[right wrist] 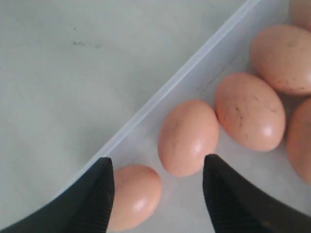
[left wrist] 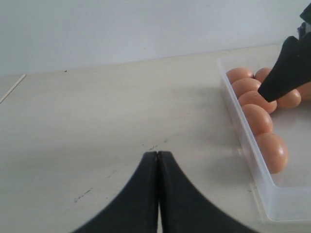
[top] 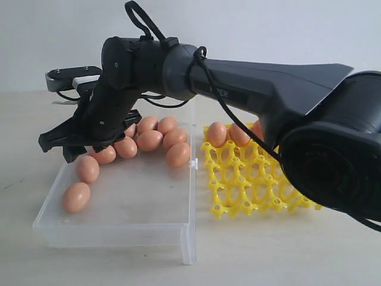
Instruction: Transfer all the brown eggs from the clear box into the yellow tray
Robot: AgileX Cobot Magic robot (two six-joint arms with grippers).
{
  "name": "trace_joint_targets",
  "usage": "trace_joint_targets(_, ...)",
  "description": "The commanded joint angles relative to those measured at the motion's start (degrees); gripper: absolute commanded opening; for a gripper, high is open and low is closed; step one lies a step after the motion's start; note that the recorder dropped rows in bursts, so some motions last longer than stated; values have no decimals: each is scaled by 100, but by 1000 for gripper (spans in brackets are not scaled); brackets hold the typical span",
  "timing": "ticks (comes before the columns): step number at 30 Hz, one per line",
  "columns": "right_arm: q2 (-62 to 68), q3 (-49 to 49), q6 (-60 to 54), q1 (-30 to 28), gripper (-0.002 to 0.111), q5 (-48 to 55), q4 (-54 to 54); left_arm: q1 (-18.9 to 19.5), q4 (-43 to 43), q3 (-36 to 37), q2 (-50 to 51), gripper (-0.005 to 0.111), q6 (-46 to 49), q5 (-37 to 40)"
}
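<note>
Several brown eggs (top: 149, 140) lie in the clear box (top: 119, 229), most bunched at its far side, two nearer the left wall. Three more eggs (top: 216, 134) sit in the back row of the yellow tray (top: 250, 185), right of the box. My right gripper (top: 59, 149) has reached across to the box's left side and hangs open just above the eggs. In the right wrist view, its open jaws (right wrist: 158, 164) straddle one egg (right wrist: 188, 137), and another egg (right wrist: 133, 194) lies by one finger (right wrist: 99, 194). My left gripper (left wrist: 158, 154) is shut and empty over bare table.
The box's low wall (right wrist: 170, 92) runs close beside the right gripper. In the left wrist view the box's wall (left wrist: 243, 141) stands off to one side, with a right finger (left wrist: 286, 68) above the eggs. Beige table (top: 268, 250) surrounds the box and tray.
</note>
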Motion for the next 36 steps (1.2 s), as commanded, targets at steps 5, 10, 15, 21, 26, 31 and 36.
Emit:
trace_joint_targets(5,450,-279,55,-39,54,-299,126,7,-16,-23,-32,0,-25,-79)
trace_joint_targets(10,639,-279,55,-39,54,-494,111,7,-16,-23,-32,0,-25,-79)
trace_joint_targets(15,687,-279,55,-39,54,-839,111,7,-16,-23,-32,0,-25,-79)
trace_joint_targets(21,790,-279,55,-39,54,-892,111,7,-16,-23,-32,0,-25,-79)
trace_joint_targets(26,860,-279,44,-39,28,-931,111,7,-16,-23,-32,0,-25,-79)
trace_joint_targets(31,776,-279,-107,-39,0,-990,89,7,-16,-23,-32,0,-25,-79)
trace_joint_targets(36,551,-279,-207,-39,0,-1089,-21,7,-16,-23,-32,0,-25,-79)
